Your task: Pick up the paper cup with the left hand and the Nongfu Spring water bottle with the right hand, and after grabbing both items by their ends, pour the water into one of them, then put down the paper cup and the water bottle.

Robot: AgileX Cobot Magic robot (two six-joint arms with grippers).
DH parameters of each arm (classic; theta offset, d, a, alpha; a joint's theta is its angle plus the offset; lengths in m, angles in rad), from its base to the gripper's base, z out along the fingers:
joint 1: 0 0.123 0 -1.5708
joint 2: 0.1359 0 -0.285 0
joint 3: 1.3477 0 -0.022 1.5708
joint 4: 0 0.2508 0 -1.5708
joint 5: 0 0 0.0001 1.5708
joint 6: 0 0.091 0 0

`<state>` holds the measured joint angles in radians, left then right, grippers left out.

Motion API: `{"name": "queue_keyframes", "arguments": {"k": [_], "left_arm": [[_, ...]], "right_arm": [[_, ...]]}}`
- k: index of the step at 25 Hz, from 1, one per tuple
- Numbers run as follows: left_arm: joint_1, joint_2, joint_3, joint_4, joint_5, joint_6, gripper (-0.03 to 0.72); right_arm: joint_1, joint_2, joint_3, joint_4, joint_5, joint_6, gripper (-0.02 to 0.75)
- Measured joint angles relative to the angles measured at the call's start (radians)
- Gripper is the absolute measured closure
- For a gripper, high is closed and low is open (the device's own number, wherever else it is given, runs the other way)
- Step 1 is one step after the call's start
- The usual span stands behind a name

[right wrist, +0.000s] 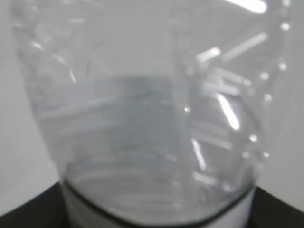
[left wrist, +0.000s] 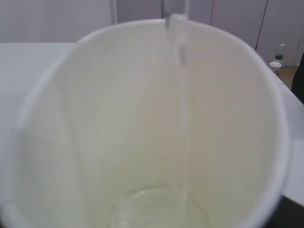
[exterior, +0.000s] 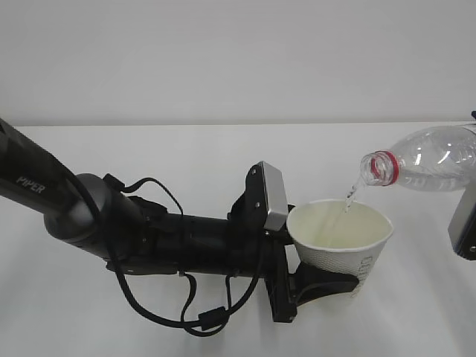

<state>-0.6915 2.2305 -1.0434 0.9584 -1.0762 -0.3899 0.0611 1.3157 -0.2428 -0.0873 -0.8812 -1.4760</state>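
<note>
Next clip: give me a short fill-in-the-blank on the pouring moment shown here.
1. The water streams into the ____.
2. The left hand grips the paper cup near its ____.
3. The water bottle has a ____ neck ring.
4. The bottle's cap is ____.

Missing words: paper cup; base; red; off

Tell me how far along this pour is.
Done: both items are lifted, the paper cup in the left hand, the tilted water bottle in the right hand. In hand: water streams from the open neck into the cup, pooling at the bottom. Left: finishing, then setting both down.
</note>
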Motion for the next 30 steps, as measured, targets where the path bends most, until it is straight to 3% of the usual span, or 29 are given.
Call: {"name": "queue_keyframes", "arguments": {"k": [30], "left_arm": [[0.0, 0.0, 0.0, 0.0, 0.002, 0.0, 0.188]], "right_arm": [[0.0, 0.0, 0.0, 0.0, 0.0, 0.0, 0.298]]}}
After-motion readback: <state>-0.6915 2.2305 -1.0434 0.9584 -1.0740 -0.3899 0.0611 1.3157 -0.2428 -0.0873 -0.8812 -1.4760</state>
